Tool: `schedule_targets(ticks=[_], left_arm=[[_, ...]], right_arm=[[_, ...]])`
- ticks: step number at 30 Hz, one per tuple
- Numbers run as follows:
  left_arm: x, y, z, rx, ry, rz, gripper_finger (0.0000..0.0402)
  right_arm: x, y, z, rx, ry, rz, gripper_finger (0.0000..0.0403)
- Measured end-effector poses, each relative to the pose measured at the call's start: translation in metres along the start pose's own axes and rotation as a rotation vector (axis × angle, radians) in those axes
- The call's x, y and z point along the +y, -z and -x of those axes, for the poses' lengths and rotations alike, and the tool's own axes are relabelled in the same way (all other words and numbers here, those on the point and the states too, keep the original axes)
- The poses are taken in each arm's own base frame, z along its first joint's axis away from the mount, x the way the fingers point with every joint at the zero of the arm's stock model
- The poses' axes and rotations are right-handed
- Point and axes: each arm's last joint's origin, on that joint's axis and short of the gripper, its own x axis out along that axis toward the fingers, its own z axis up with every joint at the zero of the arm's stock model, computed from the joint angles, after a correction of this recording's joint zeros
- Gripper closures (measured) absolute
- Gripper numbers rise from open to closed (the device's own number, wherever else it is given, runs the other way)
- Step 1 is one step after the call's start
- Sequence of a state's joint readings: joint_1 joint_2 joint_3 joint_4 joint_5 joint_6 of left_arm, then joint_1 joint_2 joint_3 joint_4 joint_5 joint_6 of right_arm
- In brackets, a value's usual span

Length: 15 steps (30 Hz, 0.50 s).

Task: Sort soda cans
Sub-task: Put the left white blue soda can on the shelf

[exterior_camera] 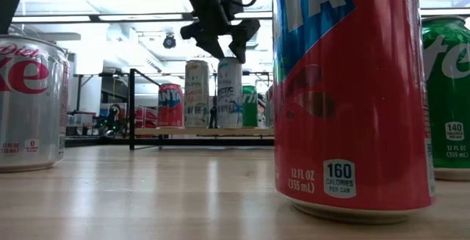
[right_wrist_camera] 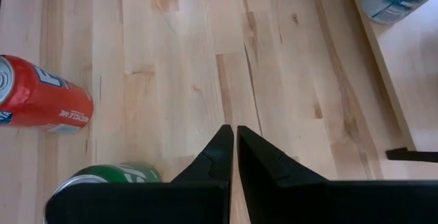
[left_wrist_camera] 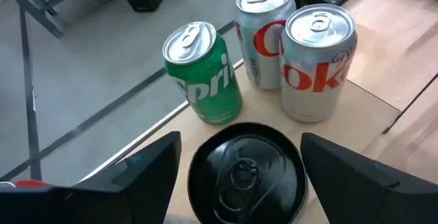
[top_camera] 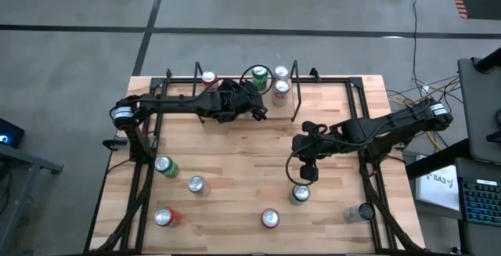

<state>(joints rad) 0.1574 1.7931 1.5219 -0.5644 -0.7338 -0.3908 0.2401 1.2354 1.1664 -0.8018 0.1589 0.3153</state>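
Black can (left_wrist_camera: 246,176) upright at bench (top_camera: 235,170) far edge, beside green can (left_wrist_camera: 204,73) and two silver-white cans (left_wrist_camera: 316,63). Left end effector (left_wrist_camera: 243,166) spread, straddling it without contact. Right end effector (right_wrist_camera: 235,152) pressed together, mid-bench above another green can (right_wrist_camera: 102,177).

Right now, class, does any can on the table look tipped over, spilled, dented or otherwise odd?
Nothing stands out. Every soda can in view stands upright, from the Sprite can and Diet Coke cans at the far edge to the red can at the near edge. No spill shows on the wooden table.
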Motion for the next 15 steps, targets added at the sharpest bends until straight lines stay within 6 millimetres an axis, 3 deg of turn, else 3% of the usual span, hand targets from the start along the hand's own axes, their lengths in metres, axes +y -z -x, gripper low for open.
schedule_targets(ticks=[15], left_arm=[[0.0013,-0.0073,0.0055,-0.058,-0.02,-0.065,0.0116]], right_arm=[[0.0004,-0.0076,0.0001,-0.079,0.003,0.003,0.0392]])
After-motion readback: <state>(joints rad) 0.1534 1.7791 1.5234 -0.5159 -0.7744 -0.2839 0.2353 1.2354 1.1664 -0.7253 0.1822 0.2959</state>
